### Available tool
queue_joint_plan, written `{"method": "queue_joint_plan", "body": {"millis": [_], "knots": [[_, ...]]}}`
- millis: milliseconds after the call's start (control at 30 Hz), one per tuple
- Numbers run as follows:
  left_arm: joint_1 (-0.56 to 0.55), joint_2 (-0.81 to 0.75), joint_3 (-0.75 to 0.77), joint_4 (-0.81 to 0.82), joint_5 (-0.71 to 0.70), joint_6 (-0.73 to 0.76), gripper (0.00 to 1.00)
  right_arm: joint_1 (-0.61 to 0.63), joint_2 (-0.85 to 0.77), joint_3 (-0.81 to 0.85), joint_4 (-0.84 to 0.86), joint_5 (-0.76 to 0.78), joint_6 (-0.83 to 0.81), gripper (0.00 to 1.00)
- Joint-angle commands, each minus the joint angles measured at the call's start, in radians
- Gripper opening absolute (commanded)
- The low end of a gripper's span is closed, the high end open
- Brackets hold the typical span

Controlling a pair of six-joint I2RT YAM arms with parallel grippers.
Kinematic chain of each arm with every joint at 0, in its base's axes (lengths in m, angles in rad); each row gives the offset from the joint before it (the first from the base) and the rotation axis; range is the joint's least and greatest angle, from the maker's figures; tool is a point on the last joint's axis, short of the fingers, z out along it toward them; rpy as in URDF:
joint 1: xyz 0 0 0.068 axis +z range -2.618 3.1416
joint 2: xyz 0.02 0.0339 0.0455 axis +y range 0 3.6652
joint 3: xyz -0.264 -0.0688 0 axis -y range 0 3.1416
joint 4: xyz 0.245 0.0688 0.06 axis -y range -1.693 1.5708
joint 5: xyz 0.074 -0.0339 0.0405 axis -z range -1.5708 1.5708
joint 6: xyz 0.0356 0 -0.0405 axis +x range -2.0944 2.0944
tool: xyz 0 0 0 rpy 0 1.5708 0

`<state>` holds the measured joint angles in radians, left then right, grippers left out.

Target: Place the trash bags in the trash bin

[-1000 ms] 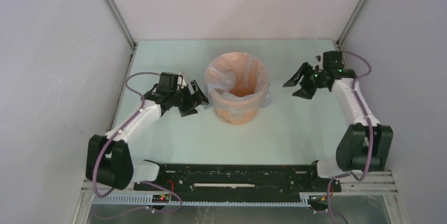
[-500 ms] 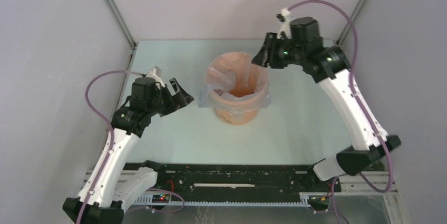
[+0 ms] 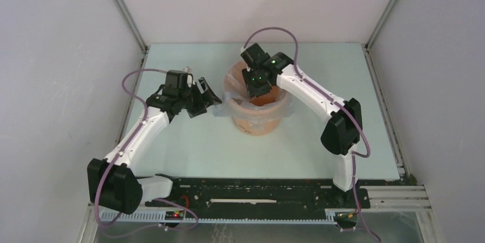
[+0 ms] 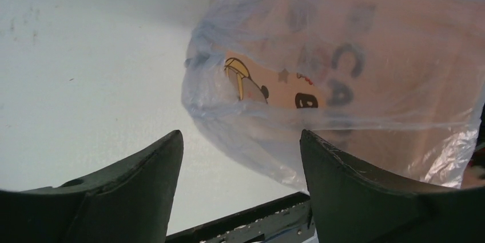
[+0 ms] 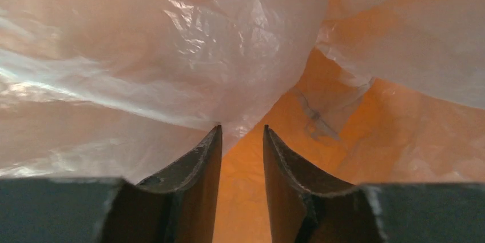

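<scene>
Just ahead of the left gripper's (image 4: 237,157) spread jaws hangs the trash bag (image 4: 343,83), draped over the orange trash bin's (image 3: 258,118) rim, while the right gripper (image 5: 241,157), jaws nearly together and empty, reaches down inside the bin.

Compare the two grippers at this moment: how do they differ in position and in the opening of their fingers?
The left gripper is outside the trash bin, beside the trash bag film draped over its wall; the right gripper reaches down inside the bin. The left jaws are spread wide; the right jaws are nearly closed, a narrow gap remaining. Neither holds anything.
</scene>
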<state>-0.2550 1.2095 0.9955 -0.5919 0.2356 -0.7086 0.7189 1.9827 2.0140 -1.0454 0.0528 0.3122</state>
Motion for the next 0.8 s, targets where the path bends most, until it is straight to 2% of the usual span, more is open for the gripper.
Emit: {"method": "queue_joint_plan", "body": {"millis": [0,133,333,500,767], "knots": [[0.001,0.041,0.04,0.114,0.077,-0.055,0.8,0.007,-0.015,-0.12,0.128,0.055,-0.019,0.43],[-0.012,0.092,0.021,0.159,0.104,-0.086,0.79,0.006,0.018,-0.231,0.268,0.006,-0.004,0.48],[-0.023,0.119,0.022,0.168,0.117,-0.077,0.79,0.0,0.102,-0.243,0.327,-0.011,0.011,0.5],[-0.023,0.127,0.018,0.167,0.126,-0.06,0.79,-0.019,0.095,-0.237,0.319,-0.042,0.011,0.57],[-0.023,0.096,0.01,0.137,0.102,-0.009,0.81,-0.028,-0.043,-0.187,0.233,-0.042,0.022,0.69]]}}
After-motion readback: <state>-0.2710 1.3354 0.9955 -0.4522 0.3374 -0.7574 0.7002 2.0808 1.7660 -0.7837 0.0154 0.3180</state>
